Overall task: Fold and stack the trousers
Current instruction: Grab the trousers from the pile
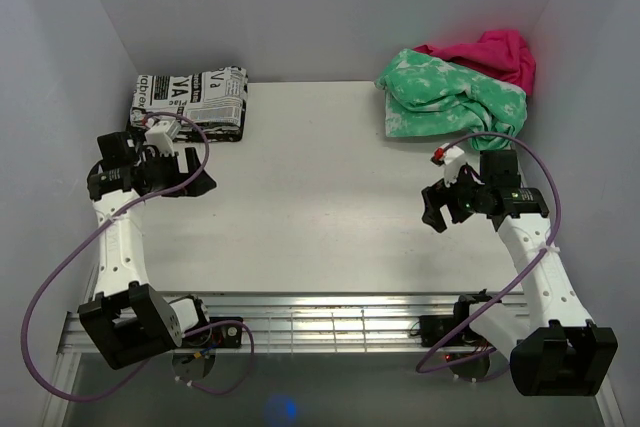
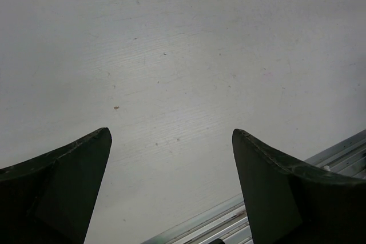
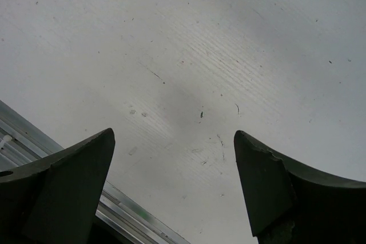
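Left gripper (image 2: 171, 138), right gripper (image 3: 174, 138) wide, empty. Grab crumpled trousers (image 1: 450, 99) by one edge, pull onto table (image 1: 320, 187), spread flat.

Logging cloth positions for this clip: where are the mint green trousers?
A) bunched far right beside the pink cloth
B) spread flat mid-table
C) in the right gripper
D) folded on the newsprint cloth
A: the trousers lie crumpled at the far right, against the pink cloth.

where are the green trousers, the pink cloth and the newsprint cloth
trousers (image 1: 450, 97), top external view, middle of the crumpled mint green heap
pink cloth (image 1: 497, 51), top external view, its bunched top behind the trousers
newsprint cloth (image 1: 190, 99), top external view, centre of the folded top face
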`<state>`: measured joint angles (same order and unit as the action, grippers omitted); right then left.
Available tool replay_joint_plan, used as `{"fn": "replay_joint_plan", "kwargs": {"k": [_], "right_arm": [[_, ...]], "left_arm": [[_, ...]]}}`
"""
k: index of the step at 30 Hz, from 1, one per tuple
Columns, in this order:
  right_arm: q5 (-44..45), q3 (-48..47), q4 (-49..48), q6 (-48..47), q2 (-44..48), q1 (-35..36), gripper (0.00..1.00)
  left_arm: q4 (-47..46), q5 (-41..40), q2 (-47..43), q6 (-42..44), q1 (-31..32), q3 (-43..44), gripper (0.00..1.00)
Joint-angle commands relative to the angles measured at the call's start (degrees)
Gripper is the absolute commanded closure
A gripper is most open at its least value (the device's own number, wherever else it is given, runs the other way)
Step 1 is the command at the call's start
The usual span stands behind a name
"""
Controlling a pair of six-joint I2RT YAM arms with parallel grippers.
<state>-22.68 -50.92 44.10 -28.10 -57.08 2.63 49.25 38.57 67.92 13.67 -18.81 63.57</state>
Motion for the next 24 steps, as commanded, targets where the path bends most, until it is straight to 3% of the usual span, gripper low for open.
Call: {"fn": "replay_joint_plan", "kwargs": {"k": [1, 8, 11, 19, 24], "right_arm": [[-0.2, -3.1, -0.7, -1.5, -1.1, -0.2, 0.1], [3.6, -19.1, -9.6, 1.3, -10.0, -0.1, 0.1], [4.0, -31.5, -9.9, 0.6, -22.5, -0.1, 0.1], [9.9, -55.4, -11.6, 0.9, -43.9, 3.0, 0.1], [16.3, -61.5, -14.9, -2.1, -52.7, 8.2, 0.1]], "left_arm": [[-1.4, 4.4, -2.3, -0.7, -0.3, -1.5, 0.02], [-2.1, 9.4, 0.4, -1.8, -0.3, -0.2, 0.02], [-1.4, 11.3, 2.8, -2.9, -0.3, 1.5, 0.02], [-2.8, 14.9, 4.4, -4.5, -0.3, 1.6, 0.02], [-3.2, 15.7, 4.4, -3.9, -0.3, -0.7, 0.02]]}}
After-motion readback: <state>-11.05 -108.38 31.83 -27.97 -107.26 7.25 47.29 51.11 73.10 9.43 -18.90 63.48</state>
